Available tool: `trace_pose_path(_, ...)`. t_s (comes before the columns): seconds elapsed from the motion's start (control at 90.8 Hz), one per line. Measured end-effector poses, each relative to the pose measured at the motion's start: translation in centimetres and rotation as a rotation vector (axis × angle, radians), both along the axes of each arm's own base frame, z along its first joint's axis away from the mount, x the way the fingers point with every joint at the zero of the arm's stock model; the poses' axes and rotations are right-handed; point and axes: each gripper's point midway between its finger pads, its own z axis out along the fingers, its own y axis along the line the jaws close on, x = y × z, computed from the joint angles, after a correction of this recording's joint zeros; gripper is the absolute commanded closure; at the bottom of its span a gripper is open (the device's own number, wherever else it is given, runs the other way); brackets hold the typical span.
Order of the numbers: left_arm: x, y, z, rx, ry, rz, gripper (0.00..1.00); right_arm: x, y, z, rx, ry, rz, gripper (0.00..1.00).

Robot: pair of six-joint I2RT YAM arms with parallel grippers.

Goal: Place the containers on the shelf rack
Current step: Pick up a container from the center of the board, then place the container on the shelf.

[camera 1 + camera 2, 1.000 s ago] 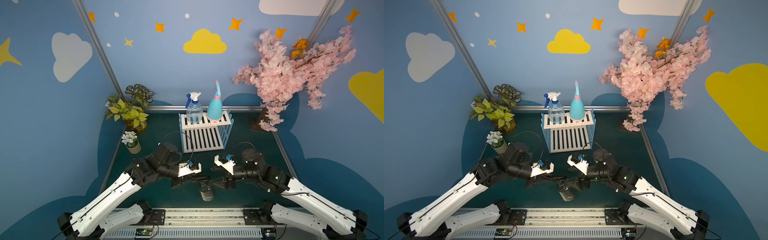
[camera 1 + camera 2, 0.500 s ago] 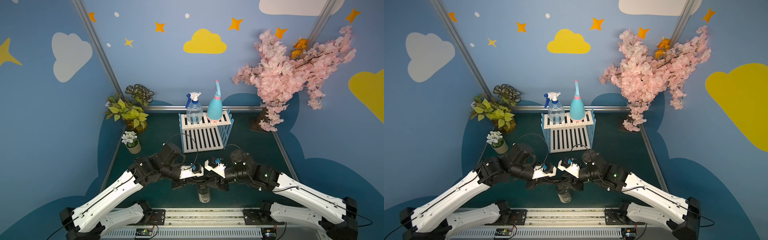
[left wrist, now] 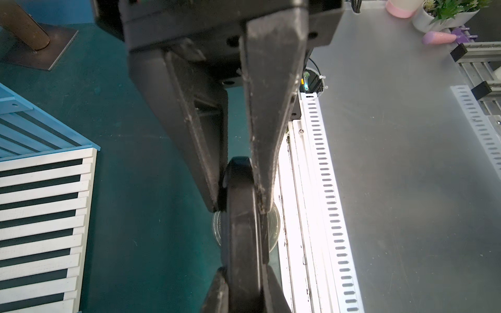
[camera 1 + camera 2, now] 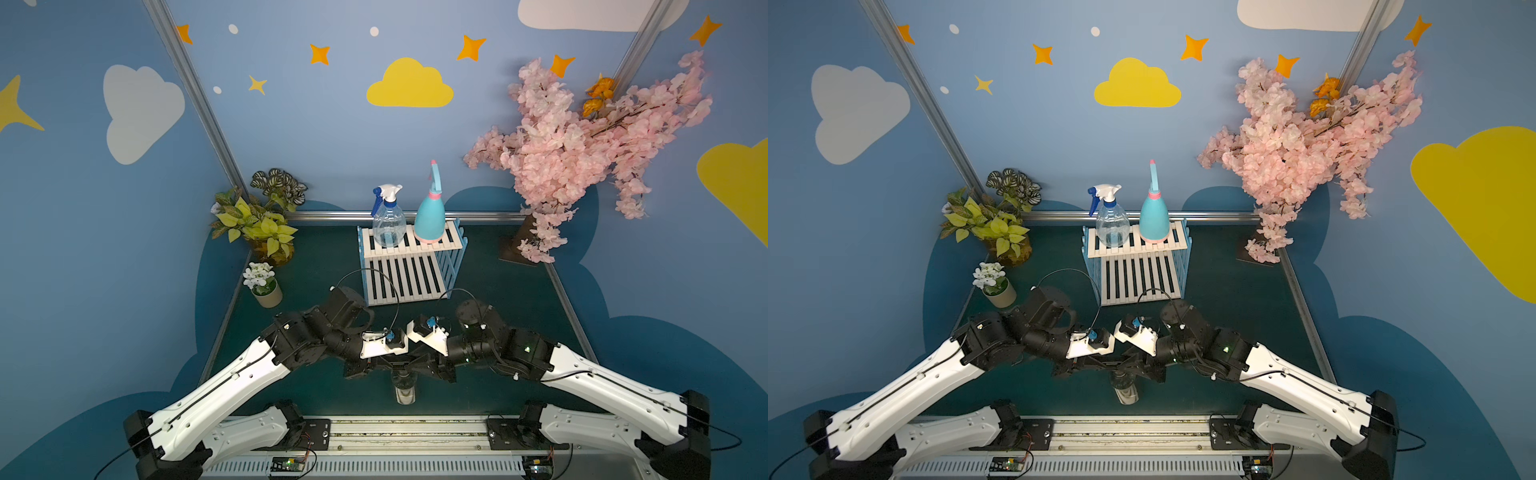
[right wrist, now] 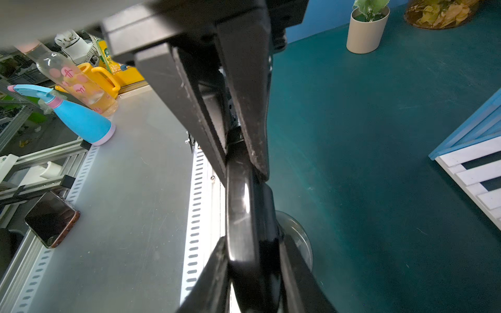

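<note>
Blue walls painted with clouds and stars surround a dark green table mat (image 4: 503, 303). At the back left corner stand a leafy potted plant (image 4: 259, 228) and a small white-flowered pot (image 4: 264, 286). At the back centre sits the shelf rack (image 4: 409, 282), two stepped tiers of white slats between light-blue picket sides. On its upper tier two bottles stand upright, just beside each other: a clear bottle (image 4: 388, 226) with a white-and-blue sprayer on the left, and a teal bottle (image 4: 429, 216) with pink trim and a tall nozzle on the right. At the back right, a pink blossom tree (image 4: 573, 158) spreads across the wall. Near the front edge of the mat, well apart from the rack, is the dark smoky bottle (image 4: 404, 390) with a black sprayer; whether its base rests on the mat cannot be told. Both arms reach low and inward, and their wrists almost meet above it. The left gripper (image 3: 238, 207) is clamped on the black sprayer head. The right gripper (image 5: 245, 174) comes from the opposite side, its fingers likewise pressed against the sprayer.
</note>
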Motion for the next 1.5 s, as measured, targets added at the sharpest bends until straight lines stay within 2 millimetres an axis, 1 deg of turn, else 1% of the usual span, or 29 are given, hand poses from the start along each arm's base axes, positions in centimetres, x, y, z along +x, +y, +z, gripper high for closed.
trace_pose_path(0.055,0.0,0.0,0.0,0.0,-0.001,0.001,0.85,0.1,0.0,0.0,0.0,-0.001,-0.004,0.96)
trace_pose_path(0.077,0.1,0.0,0.0,0.0,-0.003,0.002,0.82,0.1,0.0,0.0,0.001,-0.002,-0.006,0.98)
trace_pose_path(0.099,0.1,0.0,0.0,-0.001,-0.004,0.003,0.77,0.1,0.0,0.0,0.004,-0.004,-0.01,1.0)
trace_pose_path(0.154,0.3,0.0,0.0,-0.003,-0.014,0.01,0.62,0.2,-0.1,0.0,0.01,-0.008,-0.018,1.0)
trace_pose_path(0.22,0.6,-0.1,0.0,-0.013,-0.024,0.032,0.37,0.5,-0.2,-0.2,0.015,-0.016,-0.043,1.0)
trace_pose_path(0.264,0.9,-0.1,0.0,-0.02,-0.038,0.043,0.27,0.8,-0.3,-0.5,0.013,-0.019,-0.065,1.0)
trace_pose_path(0.374,1.8,0.0,-0.1,-0.042,-0.066,0.095,0.13,1.6,-0.9,-1.7,-0.007,-0.026,-0.138,1.0)
trace_pose_path(0.44,2.5,0.3,0.0,-0.062,-0.079,0.139,0.09,2.3,-1.4,-2.4,-0.023,-0.034,-0.193,1.0)
trace_pose_path(0.496,3.2,0.8,0.5,-0.093,-0.089,0.188,0.05,3.1,-1.8,-2.7,-0.03,-0.051,-0.243,1.0)
trace_pose_path(0.584,4.8,1.9,1.7,-0.166,-0.109,0.292,0.02,4.3,-2.6,-2.9,-0.025,-0.083,-0.327,1.0)
trace_pose_path(0.683,7.3,4.1,2.6,-0.236,-0.132,0.477,0.02,6.1,-3.6,-2.3,0.019,-0.136,-0.448,1.0)
trace_pose_path(0.771,9.5,6.3,2.1,-0.267,-0.132,0.645,0.02,7.9,-4.3,-1.7,0.078,-0.185,-0.562,1.0)
trace_pose_path(0.87,10.7,7.8,0.5,-0.277,-0.091,0.765,0.02,10.1,-5.0,-1.6,0.113,-0.232,-0.687,1.0)
trace_pose_path(0.958,10.9,8.4,-1.0,-0.28,-0.057,0.817,0.02,12.1,-5.3,-1.3,0.133,-0.262,-0.783,1.0)
trace_pose_path(1.024,10.7,8.7,-1.5,-0.288,-0.053,0.831,0.01,13.6,-5.3,-0.9,0.155,-0.279,-0.842,1.0)
trace_pose_path(1.244,10.7,8.9,-1.1,-0.306,-0.073,0.838,0.01,17.7,-5.0,-1.1,0.16,-0.293,-0.972,1.0)
trace_pose_path(1.343,10.9,8.9,-1.2,-0.301,-0.072,0.837,0.01,19.2,-4.4,-0.3,0.166,-0.291,-1.008,1.0)
trace_pose_path(1.421,11.0,8.8,-1.2,-0.303,-0.081,0.834,0.01,20.1,-4.1,0.3,0.183,-0.296,-1.027,1.0)
trace_pose_path(1.498,11.1,8.8,-1.2,-0.303,-0.088,0.83,0.01,20.8,-3.9,0.5,0.199,-0.3,-1.048,1.0)
